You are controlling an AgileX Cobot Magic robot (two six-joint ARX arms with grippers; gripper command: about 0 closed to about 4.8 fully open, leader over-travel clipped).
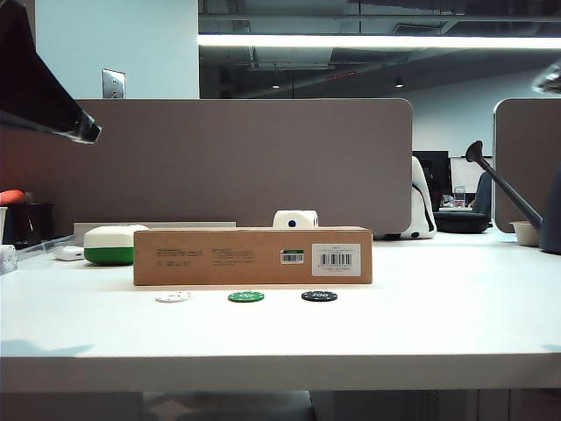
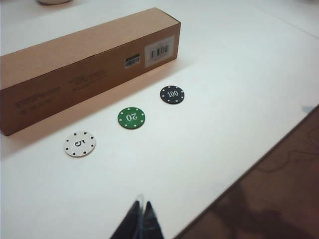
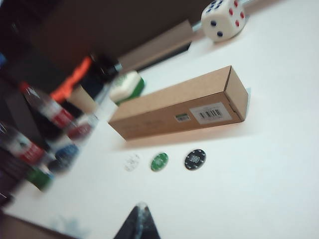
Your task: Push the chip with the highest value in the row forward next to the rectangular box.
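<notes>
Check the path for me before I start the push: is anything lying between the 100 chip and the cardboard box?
Nothing visible does. The black 100 chip has bare table between it and the rectangular box. The green 20 chip lies beside it. The left gripper and right gripper hover nearer the table's front edge.

Black "100" chip [image 2: 172, 94] flat, near brown rectangular box [image 2: 84, 64]

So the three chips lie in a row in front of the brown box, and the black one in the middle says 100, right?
Not quite: the left wrist view shows the green 20 chip in the middle. The black 100 chip lies at the end nearest the brown box's barcode label.
</notes>
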